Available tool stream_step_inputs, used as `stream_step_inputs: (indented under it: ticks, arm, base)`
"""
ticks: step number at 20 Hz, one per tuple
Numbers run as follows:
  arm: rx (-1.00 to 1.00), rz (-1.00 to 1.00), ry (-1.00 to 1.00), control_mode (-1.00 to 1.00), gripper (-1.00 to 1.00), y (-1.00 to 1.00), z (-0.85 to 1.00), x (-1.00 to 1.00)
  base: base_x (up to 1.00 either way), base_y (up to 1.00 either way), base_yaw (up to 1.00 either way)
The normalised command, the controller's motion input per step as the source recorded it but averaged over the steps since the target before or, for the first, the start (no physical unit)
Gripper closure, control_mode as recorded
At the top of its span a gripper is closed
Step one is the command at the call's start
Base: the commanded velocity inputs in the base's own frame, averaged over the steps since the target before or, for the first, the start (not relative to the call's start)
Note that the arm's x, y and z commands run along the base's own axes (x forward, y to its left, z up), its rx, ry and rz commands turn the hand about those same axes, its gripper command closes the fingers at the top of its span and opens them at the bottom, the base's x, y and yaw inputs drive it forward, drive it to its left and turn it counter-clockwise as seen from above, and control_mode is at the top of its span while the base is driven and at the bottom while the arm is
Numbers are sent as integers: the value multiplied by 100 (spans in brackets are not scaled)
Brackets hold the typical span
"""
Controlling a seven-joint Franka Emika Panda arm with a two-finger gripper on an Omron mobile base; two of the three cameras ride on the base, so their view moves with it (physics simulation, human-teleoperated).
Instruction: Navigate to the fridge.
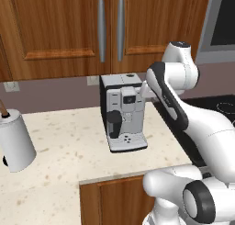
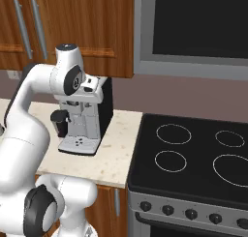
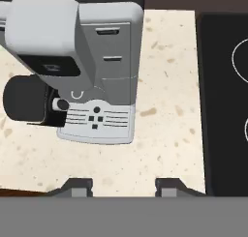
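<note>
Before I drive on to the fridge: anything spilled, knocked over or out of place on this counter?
Nothing stands out. The coffee machine stands upright and square on the counter, the white canister at the left is upright, and the stovetop is bare. No spills show. The gripper hangs open above the counter.

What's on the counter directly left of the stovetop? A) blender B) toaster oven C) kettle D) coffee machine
D: a grey-and-black coffee machine stands on the speckled counter just left of the black stovetop.
</note>
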Motion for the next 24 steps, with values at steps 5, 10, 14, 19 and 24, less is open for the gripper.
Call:
stream_step_inputs:
  ticks: [5,10,14,19,24]
  arm:
    - [0,0,0,-100,-100,0,0,-50]
    - [0,0,0,-100,-100,0,0,-100]
    - [0,0,0,-100,-100,0,0,-100]
    - [0,0,0,100,-100,0,-1,-75]
    - [0,0,0,100,-100,0,0,0]
  base:
    - [0,0,0]
    - [0,0,0]
    - [0,0,0]
    - [-16,0,0]
    - [-56,-32,-23]
